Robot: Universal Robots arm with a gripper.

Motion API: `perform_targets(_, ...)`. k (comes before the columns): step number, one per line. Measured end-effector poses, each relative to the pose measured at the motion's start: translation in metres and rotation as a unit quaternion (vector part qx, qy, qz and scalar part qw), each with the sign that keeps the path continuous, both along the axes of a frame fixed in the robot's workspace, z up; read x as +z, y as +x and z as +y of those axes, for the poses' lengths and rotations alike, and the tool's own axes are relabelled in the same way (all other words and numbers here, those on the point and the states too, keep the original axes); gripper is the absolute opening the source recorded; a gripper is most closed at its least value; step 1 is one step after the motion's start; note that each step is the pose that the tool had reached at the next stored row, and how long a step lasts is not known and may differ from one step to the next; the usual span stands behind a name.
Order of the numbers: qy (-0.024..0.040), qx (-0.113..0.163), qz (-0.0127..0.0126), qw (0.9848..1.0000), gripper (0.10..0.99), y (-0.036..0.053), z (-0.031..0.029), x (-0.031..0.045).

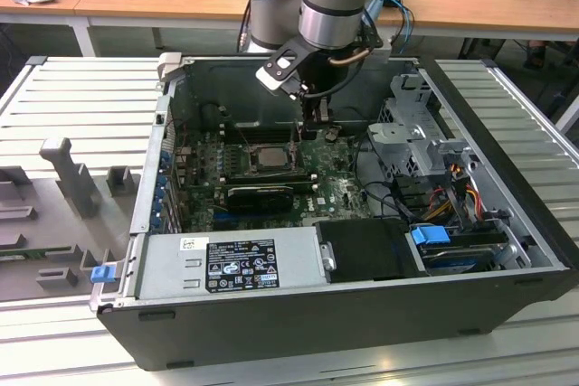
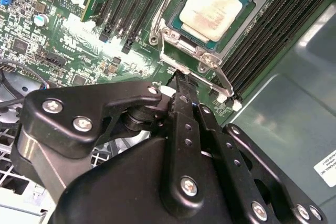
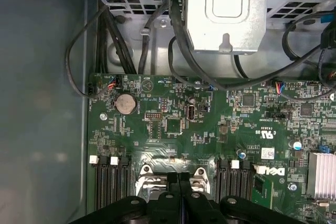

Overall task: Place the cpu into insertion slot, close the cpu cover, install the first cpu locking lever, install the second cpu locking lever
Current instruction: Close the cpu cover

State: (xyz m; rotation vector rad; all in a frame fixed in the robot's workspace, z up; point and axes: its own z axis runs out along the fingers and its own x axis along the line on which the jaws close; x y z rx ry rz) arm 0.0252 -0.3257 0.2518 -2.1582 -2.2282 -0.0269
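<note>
The cpu (image 2: 212, 6), with its pale metal top, lies flat in the insertion slot (image 1: 242, 165) on the green motherboard. It also shows in the exterior view as the cpu (image 1: 270, 155). The silvery cpu cover (image 2: 184, 43) lies down around the chip as a frame. One thin wire locking lever (image 2: 220, 85) runs along the socket edge nearest the fingers, and another lever (image 2: 167, 3) runs along the adjacent side. My gripper (image 2: 177, 77) is shut, fingers pressed together, its tip right at the near lever beside the socket corner. Its gripper (image 3: 180, 176) tips hang just above the socket brackets.
Black memory slots (image 2: 131, 9) flank the socket on both sides. A metal drive cage (image 3: 226, 9) and black cables (image 3: 157, 51) lie beyond the board. The case wall (image 3: 42, 103) stands close by. The power supply (image 1: 235, 264) fills the case's front.
</note>
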Motion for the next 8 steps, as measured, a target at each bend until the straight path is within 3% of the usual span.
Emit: perform_targets(8, 0.0000, 0.000, 0.0000, 1.0000, 0.106, -0.0037, 0.0000, 0.0000)
